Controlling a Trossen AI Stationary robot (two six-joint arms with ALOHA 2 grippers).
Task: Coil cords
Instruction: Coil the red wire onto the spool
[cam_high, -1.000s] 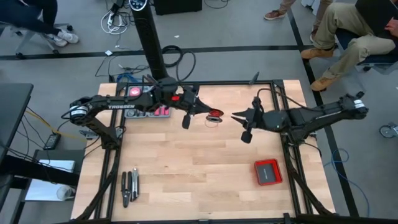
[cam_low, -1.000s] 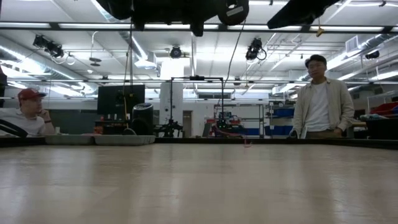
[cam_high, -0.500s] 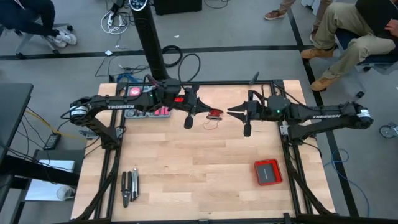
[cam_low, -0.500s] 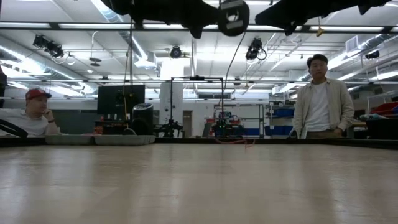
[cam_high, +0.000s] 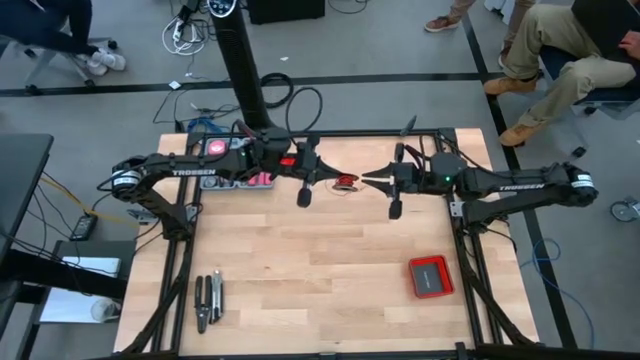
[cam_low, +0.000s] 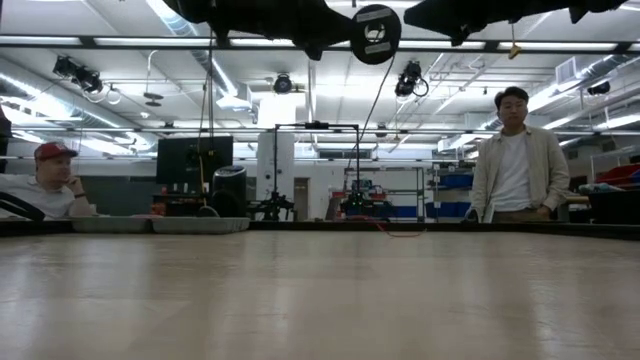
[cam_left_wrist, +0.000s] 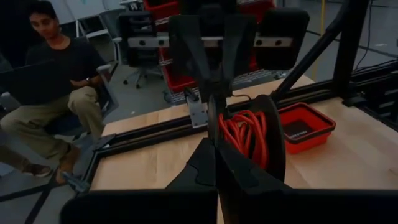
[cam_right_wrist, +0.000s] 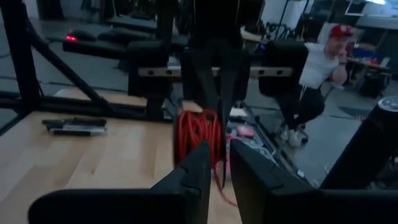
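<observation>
So the red wire (cam_high: 343, 182) is mostly wound up on a small black spool (cam_left_wrist: 273, 140), sitting up in the air over the far middle of the worktop (cam_high: 320, 280), with a loose bit of red trailing just below it. The left tool (cam_high: 330, 179) is clenched right on the spool rim, fingers pinched tight together. The right tool (cam_high: 372, 181) comes in from the other side, nose to nose with it, its fingers (cam_right_wrist: 198, 171) partly apart with the red coil just in front of their tips, not between them. A flat red box (cam_high: 431, 276) sits near the right front corner, and some dark hand tools (cam_high: 208, 298) near the left front corner.
</observation>
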